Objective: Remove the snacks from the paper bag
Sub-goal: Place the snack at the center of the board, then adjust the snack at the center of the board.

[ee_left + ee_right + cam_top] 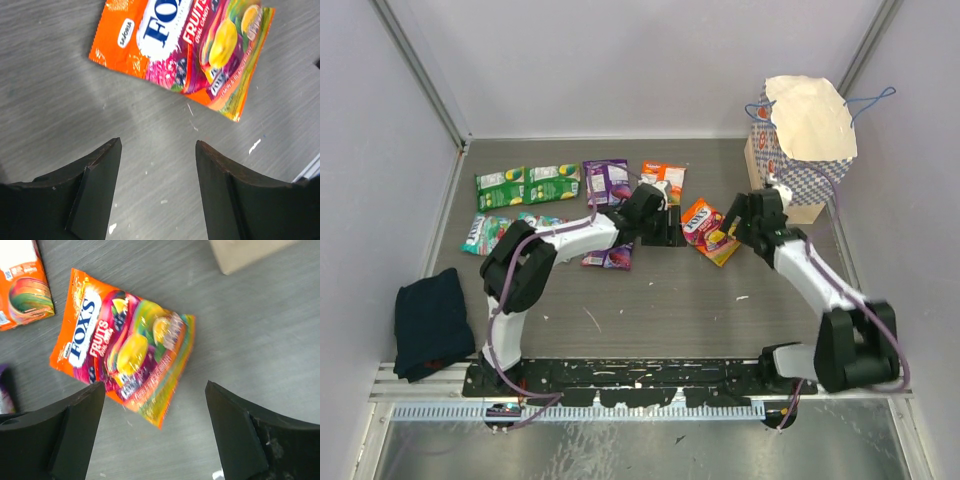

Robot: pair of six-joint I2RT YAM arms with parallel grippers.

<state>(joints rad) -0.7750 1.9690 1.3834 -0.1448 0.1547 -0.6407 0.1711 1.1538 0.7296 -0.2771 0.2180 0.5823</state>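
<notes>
The paper bag (805, 140) stands upright at the back right, its cream mouth open; what is inside is hidden. Several snacks lie flat on the table: green (501, 187), purple (609, 180), teal (485, 232) and orange (663, 180) packets. An orange-yellow fruit packet (708, 230) lies between the two arms. My right gripper (155, 385) hangs open just above that packet (125, 350), whose lower corner shows between the fingers. My left gripper (157, 145) is open and empty over bare table, with the same packet (185, 45) just ahead of it.
A dark blue cloth (433, 322) lies at the near left. Another purple packet (610, 257) sits beside the left arm. The bag's tan base (245, 252) is close behind the right gripper. Grey walls enclose the table on three sides.
</notes>
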